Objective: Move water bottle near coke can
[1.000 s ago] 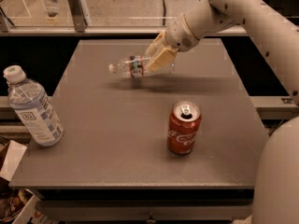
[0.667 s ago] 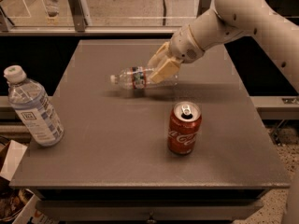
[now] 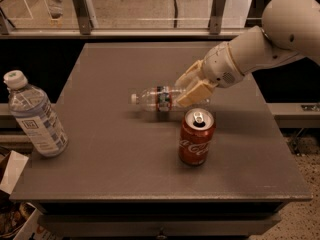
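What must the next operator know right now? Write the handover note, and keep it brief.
Gripper: shut on the water bottle, above the middle of the table.
Water bottle: held on its side, cap pointing camera-left, just behind the coke can.
Coke can: upright, untouched.
Done: bottle grasped, already close to the can.
Left: set it down by the can and release.

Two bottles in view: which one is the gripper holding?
The small slim water bottle, held sideways in the gripper just behind the coke can. The larger bottle with the blue-white label stands apart at far left.
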Robot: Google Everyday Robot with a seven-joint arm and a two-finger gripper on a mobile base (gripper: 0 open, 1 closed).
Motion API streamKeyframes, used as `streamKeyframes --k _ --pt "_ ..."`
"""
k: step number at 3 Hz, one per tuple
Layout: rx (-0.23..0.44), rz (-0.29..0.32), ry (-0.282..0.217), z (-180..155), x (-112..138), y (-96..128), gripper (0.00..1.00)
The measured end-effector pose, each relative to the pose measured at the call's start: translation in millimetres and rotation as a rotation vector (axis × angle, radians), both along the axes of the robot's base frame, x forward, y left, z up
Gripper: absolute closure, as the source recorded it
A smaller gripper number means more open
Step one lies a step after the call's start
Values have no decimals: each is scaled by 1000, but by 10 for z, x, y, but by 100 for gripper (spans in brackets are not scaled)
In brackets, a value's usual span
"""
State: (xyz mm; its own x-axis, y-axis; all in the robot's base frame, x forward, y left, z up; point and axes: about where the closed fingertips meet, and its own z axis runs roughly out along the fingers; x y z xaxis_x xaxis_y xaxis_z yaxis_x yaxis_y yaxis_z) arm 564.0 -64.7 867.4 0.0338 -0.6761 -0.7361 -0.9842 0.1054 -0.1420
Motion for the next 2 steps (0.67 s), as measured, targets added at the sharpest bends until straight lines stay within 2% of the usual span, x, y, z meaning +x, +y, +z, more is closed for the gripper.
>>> streamKeyframes --k 2 --pt "-24 -122 -15 105 -685 -480 100"
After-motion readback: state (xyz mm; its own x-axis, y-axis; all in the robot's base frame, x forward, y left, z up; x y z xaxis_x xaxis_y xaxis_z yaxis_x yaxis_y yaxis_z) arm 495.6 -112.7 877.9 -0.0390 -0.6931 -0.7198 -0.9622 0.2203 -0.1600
